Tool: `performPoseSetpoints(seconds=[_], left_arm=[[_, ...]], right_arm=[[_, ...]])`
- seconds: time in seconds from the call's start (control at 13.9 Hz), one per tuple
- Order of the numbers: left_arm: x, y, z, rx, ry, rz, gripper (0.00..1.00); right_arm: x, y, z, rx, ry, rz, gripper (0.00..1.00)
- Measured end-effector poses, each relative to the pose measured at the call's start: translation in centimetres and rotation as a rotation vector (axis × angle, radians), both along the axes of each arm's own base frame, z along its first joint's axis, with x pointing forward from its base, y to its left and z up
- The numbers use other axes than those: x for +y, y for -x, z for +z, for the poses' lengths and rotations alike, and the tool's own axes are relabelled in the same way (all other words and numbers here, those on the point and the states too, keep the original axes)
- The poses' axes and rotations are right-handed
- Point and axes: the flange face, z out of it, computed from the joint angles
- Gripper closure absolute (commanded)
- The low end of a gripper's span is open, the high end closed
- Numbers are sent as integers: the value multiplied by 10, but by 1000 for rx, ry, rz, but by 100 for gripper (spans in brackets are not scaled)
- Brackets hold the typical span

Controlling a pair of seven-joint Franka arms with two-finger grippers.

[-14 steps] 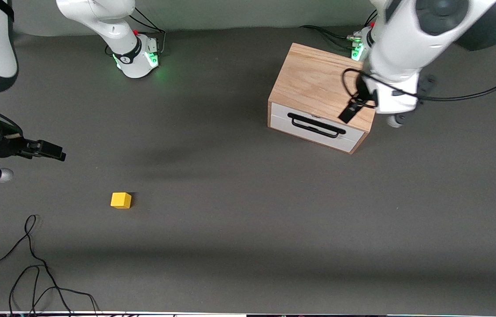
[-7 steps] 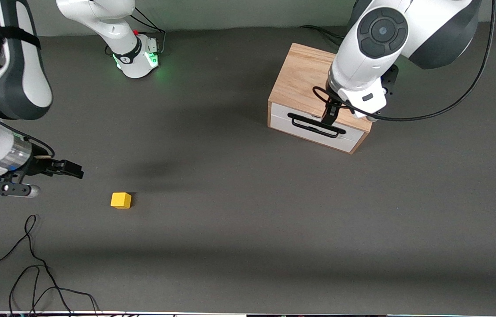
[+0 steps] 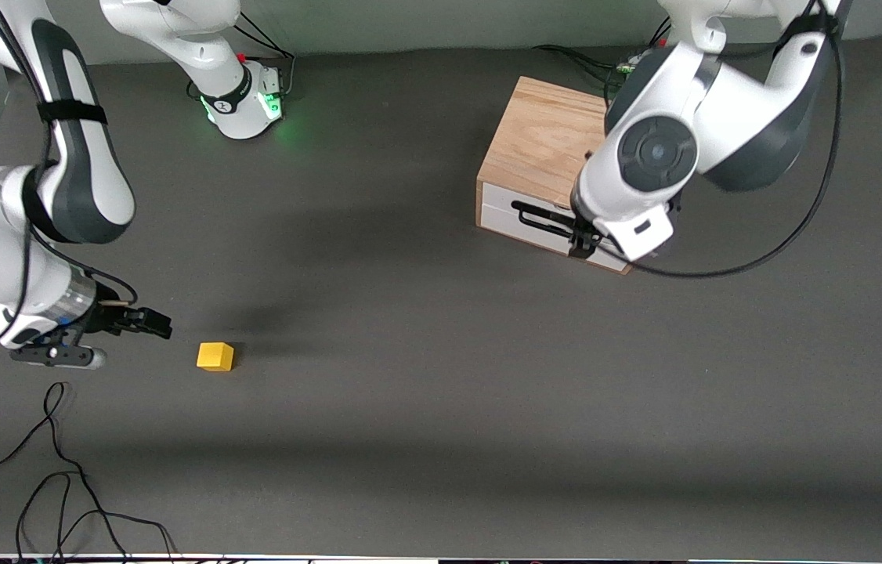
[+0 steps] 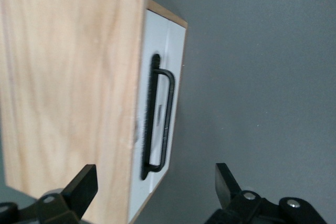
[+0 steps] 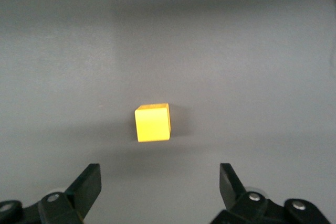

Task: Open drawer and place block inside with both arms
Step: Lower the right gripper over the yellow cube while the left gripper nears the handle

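The drawer (image 3: 505, 218) is shut in its light oak box (image 3: 543, 145), with a white front and a black bar handle (image 3: 543, 218). My left gripper (image 3: 581, 244) hangs open over the drawer front, at the handle's end toward the left arm's end of the table. In the left wrist view the gripper (image 4: 155, 177) straddles the box's front edge, with the handle (image 4: 160, 114) ahead and untouched. The yellow block (image 3: 215, 356) lies on the grey table. My right gripper (image 3: 153, 323) is open and empty well above the table, short of it. In the right wrist view the block (image 5: 153, 123) sits ahead of the open gripper (image 5: 157, 174).
Loose black cables (image 3: 57, 478) lie on the table near the front camera at the right arm's end. The right arm's green-lit base (image 3: 245, 102) stands at the table's top edge. A black cable (image 3: 762, 235) loops from the left arm beside the box.
My left gripper has come down from over the box top to the drawer front by the handle. My right gripper has moved closer to the block. Block and drawer have not moved.
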Motion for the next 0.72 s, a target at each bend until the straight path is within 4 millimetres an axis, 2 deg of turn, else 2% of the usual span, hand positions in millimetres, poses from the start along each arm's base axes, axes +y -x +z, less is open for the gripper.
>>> performPoseSetpoints(seconds=[0.22, 0.5, 0.72], left_arm=[[-3, -7, -36, -26, -6, 33, 0], [-2, -3, -62, -45, -20, 44, 0], [-2, 6, -90, -52, -38, 31, 0]], right_arm=[[0, -9, -41, -13, 7, 23, 0], [6, -8, -89, -60, 14, 38, 0], [14, -7, -113, -48, 14, 50, 0]])
